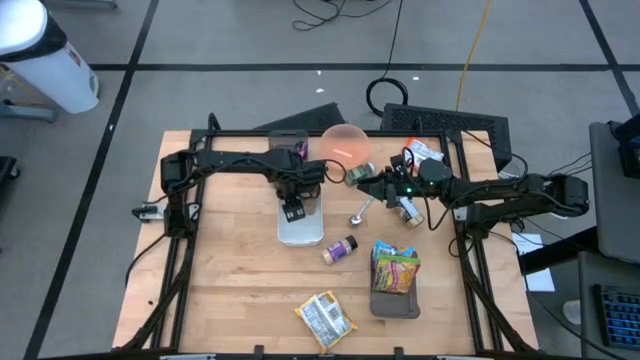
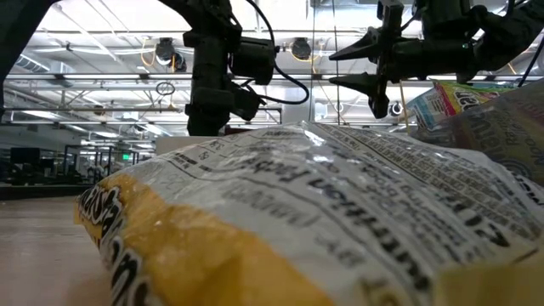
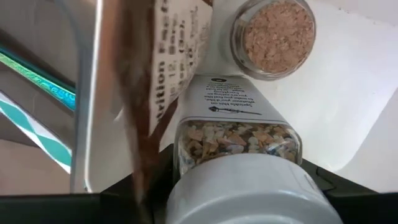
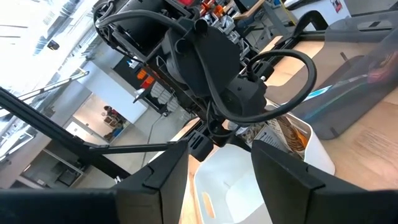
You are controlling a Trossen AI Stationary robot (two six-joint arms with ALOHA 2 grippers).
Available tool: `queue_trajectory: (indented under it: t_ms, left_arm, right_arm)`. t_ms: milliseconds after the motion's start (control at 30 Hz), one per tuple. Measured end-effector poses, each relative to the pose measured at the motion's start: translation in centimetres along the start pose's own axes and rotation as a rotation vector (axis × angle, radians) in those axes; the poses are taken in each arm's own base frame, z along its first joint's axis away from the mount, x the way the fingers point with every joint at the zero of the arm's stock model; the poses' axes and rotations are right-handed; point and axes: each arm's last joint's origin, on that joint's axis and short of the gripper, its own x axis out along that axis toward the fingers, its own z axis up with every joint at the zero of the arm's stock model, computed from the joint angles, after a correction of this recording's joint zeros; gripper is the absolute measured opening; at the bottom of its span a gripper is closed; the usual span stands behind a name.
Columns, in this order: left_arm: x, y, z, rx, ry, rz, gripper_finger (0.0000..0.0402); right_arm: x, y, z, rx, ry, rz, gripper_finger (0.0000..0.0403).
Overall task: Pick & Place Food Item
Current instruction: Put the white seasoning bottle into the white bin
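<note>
Left fingers (image 1: 294, 210): closed on the jar (image 3: 239, 140), 1 on each side just below its white cap, over the tray (image 1: 305, 238).
Right fingers (image 4: 155, 186): part open with nothing between them, hanging near the tray's far corner and pointing at the left arm.
Jar: in the left grip, low inside the tray; you cannot tell from these views whether its base touches the floor.
Neighbours: 1 other jar (image 3: 273, 37) stands just beyond the held jar's base, and a brown packet (image 3: 155, 74) leans close alongside.
Stage: I judge this the placing end, with release yet to come.
Risk 1: if you open while the jar is off the floor, it will likely drop and may tip, though it is held upright.
Risk 2: push further in and the base will shove the other jar, which could tip.
Risk 3: the packet sits so close that a finger may snag it on the way out and drag it over the wall.
Risk 4: the 2 arms are near each other, so lifting the left 1 towards the right fingers invites a knock.
Advice: lower until it rests, open slowly, leave straight up.
</note>
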Motion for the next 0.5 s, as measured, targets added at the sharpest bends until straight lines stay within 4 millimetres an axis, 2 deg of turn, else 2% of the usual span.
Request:
queue_trajectory:
  t_ms: [233,500]
  left_arm:
    - [0.1,0.1,-0.1,0.01,0.003,0.014,0.0207]
    - [1.5,0.1,-1.2,-0.004,0.062,-0.008,0.0207]
  right_arm:
    - [0.0,0.0,0.0,-0.004,0.0,0.0,0.0169]
    - [0.0,0.0,0.0,-0.005,0.0,0.001,0.0169]
